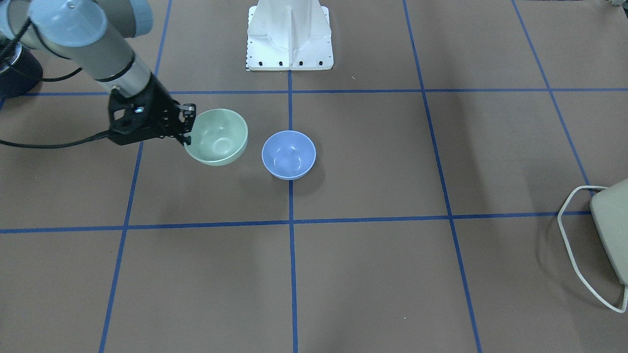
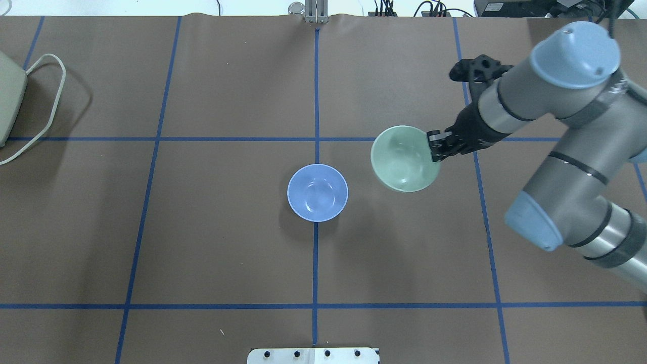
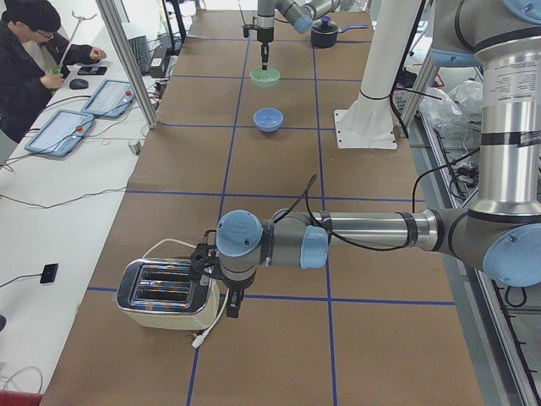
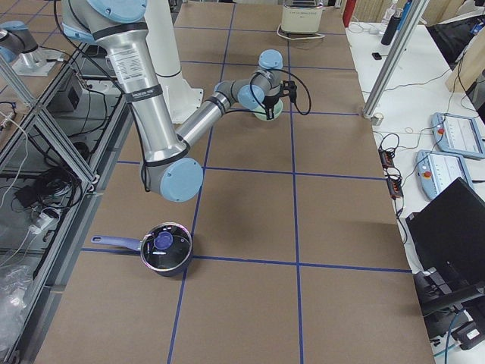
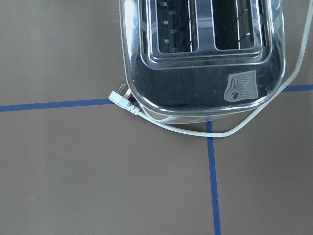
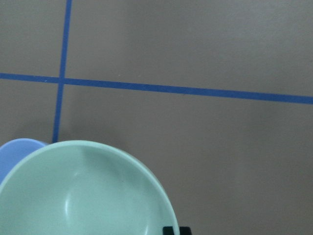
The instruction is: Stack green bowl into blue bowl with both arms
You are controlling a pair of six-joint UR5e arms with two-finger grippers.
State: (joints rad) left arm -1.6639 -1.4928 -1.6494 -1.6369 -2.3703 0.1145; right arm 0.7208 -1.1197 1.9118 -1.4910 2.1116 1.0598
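Pale mint, the green bowl point(image 2: 404, 158) hangs tilted and well clear of the desk point(image 2: 202, 242). Its rim on the robot's right side is pinched between the fingers of the right gripper point(image 2: 435, 146). The blue bowl point(image 2: 317, 192) sits upright on the desk, apart from it, toward the robot's left and slightly nearer the base, so the carry likely runs that way. The left gripper point(image 3: 231, 303) hovers far off by a toaster point(image 3: 165, 294); whether it is spread or closed cannot be told.
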